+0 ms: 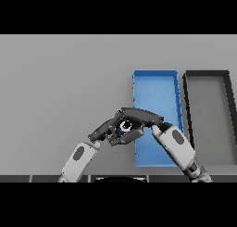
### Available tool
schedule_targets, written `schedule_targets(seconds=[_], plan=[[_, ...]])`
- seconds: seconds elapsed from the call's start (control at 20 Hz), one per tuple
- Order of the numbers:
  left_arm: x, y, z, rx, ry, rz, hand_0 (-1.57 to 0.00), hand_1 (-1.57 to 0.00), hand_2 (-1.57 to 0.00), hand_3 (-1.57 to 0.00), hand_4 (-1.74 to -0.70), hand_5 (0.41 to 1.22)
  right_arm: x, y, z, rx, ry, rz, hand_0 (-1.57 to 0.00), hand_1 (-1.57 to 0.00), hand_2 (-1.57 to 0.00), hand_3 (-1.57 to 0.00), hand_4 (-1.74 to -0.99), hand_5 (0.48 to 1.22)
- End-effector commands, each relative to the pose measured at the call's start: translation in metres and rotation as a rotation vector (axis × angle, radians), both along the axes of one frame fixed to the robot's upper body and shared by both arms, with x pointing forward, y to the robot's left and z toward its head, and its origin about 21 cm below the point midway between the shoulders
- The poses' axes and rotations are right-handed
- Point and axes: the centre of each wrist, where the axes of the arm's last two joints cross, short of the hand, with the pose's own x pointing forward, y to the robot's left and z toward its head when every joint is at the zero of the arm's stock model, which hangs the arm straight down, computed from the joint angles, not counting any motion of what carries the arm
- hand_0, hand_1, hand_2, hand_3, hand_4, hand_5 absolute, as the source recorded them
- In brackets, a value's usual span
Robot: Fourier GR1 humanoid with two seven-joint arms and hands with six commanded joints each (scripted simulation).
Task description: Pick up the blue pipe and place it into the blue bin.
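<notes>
The right hand (pixel 139 117) curled around the pipe (pixel 125 126) beside the bin (pixel 155 85); the left hand (pixel 102 132) was unclear. Carrying rightward before releasing seemed wise.

Blue bin (pixel 155 82), dark grey bin (pixel 207 74), plain grey table (pixel 65 82).

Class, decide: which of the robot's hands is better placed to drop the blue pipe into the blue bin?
Right. The right hand appears curled around the blue pipe at the blue bin's left edge; the left hand sits beside it, farther away.
</notes>
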Motion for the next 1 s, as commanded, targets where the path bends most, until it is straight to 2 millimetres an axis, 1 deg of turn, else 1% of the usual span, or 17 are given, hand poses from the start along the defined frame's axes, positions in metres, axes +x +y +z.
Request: schedule_targets(seconds=[0.0, 0.05, 0.1, 0.15, 0.2, 0.25, 0.35, 0.45, 0.5, 0.55, 0.6, 0.65, 0.7, 0.75, 0.8, 0.85, 0.95], plan=[[0.001, -0.003, 0.004, 0.002, -0.006, -0.009, -1.57, -1.57, -1.56, -1.33, -1.7, 1.221, -0.005, 0.0, -0.001, 0.031, -0.01, 0.005, -1.32, -1.33, -1.33, -1.23, -1.481, 0.869], [0.001, -0.002, 0.004, -0.004, -0.008, -0.009, -1.57, -1.57, -1.56, -1.32, -1.71, 1.221, -0.006, 0.0, -0.001, 0.032, -0.02, 0.004, -1.37, -1.38, -1.38, -1.29, -1.475, 0.94], [0.001, -0.003, 0.003, -0.022, -0.018, -0.007, -1.57, -1.57, -1.55, -1.37, -1.72, 1.221, -0.006, 0.003, 0.003, 0.027, -0.045, 0.0, -1.41, -1.42, -1.42, -1.35, -1.474, 0.996], [0.001, 0.0, 0.001, -0.027, -0.021, -0.007, -1.57, -1.57, -1.54, -1.41, -1.72, 1.221, -0.005, 0.002, 0.002, 0.014, -0.052, -0.002, -1.44, -1.45, -1.45, -1.39, -1.477, 1.041], [0.001, -0.003, 0.002, -0.028, -0.027, -0.008, -1.57, -1.57, -1.55, -1.4, -1.73, 1.221, -0.006, 0.004, 0.001, 0.032, -0.062, 0.019, -1.47, -1.47, -1.47, -1.43, -1.481, 1.077], [0.001, -0.004, 0.001, -0.026, -0.03, -0.003, -1.57, -1.57, -1.55, -1.42, -1.73, 1.221, -0.007, 0.004, -0.001, 0.039, -0.061, 0.024, -1.49, -1.49, -1.49, -1.46, -1.485, 1.106], [0.003, -0.001, 0.001, -0.023, -0.032, 0.0, -1.57, -1.57, -1.56, -1.44, -1.73, 1.221, -0.006, 0.003, -0.003, 0.054, 0.005, 0.002, -1.52, -1.52, -1.52, -1.5, -1.49, 1.147], [0.001, -0.004, 0.003, -0.018, -0.026, -0.002, -1.57, -1.57, -1.56, -1.42, -1.73, 1.221, -0.01, 0.001, -0.005, 0.061, 0.037, -0.001, -1.54, -1.54, -1.54, -1.52, -1.493, 1.174], [0.0, -0.002, 0.002, -0.021, -0.031, -0.001, -1.57, -1.57, -1.56, -1.43, -1.73, 1.221, -0.011, 0.003, -0.006, 0.067, 0.047, -0.003, -1.54, -1.55, -1.55, -1.53, -1.494, 1.183], [0.001, 0.0, 0.003, -0.025, -0.049, 0.004, -1.57, -1.57, -1.57, -1.26, -1.73, 1.221, -0.011, 0.002, -0.005, 0.076, 0.046, -0.01, -1.55, -1.55, -1.55, -1.54, -1.495, 1.191], [0.003, 0.001, 0.004, -0.029, -0.068, 0.009, -1.45, -1.37, -1.34, -1.05, -1.63, 1.221, -0.012, 0.004, -0.003, 0.088, 0.033, -0.024, -1.55, -1.55, -1.55, -1.55, -1.496, 1.197], [0.002, 0.003, 0.004, -0.011, -0.069, 0.0, -1.18, -1.09, -1.07, -0.84, -1.51, 1.221, -0.012, 0.004, -0.001, 0.085, 0.037, -0.033, -1.56, -1.56, -1.56, -1.55, -1.496, 1.202], [0.003, 0.005, 0.003, 0.017, -0.071, -0.015, -0.94, -0.88, -0.85, -0.67, -1.41, 1.221, -0.013, 0.004, -0.003, 0.082, 0.033, -0.032, -1.56, -1.56, -1.56, -1.56, -1.497, 1.206], [0.004, 0.008, 0.001, 0.026, -0.08, -0.032, -0.75, -0.7, -0.68, -0.54, -1.32, 1.221, -0.014, 0.001, -0.003, 0.092, 0.028, -0.03, -1.56, -1.56, -1.56, -1.56, -1.497, 1.209], [0.004, 0.007, 0.001, 0.038, -0.076, -0.049, -0.6, -0.56, -0.55, -0.43, -1.25, 1.221, -0.013, 0.002, 0.0, 0.075, 0.03, -0.044, -1.56, -1.56, -1.56, -1.56, -1.498, 1.211], [0.004, 0.009, 0.002, 0.059, -0.069, -0.055, -0.48, -0.45, -0.44, -0.34, -1.19, 1.148, -0.014, 0.001, -0.001, 0.079, 0.028, -0.04, -1.57, -1.57, -1.57, -1.56, -1.498, 1.213], [0.007, 0.006, 0.001, 0.091, -0.045, -0.044, -0.31, -0.29, -0.28, -0.22, -1.09, 0.984, -0.012, 0.007, 0.002, 0.053, 0.034, -0.057, -1.57, -1.57, -1.57, -1.57, -1.498, 1.216]])
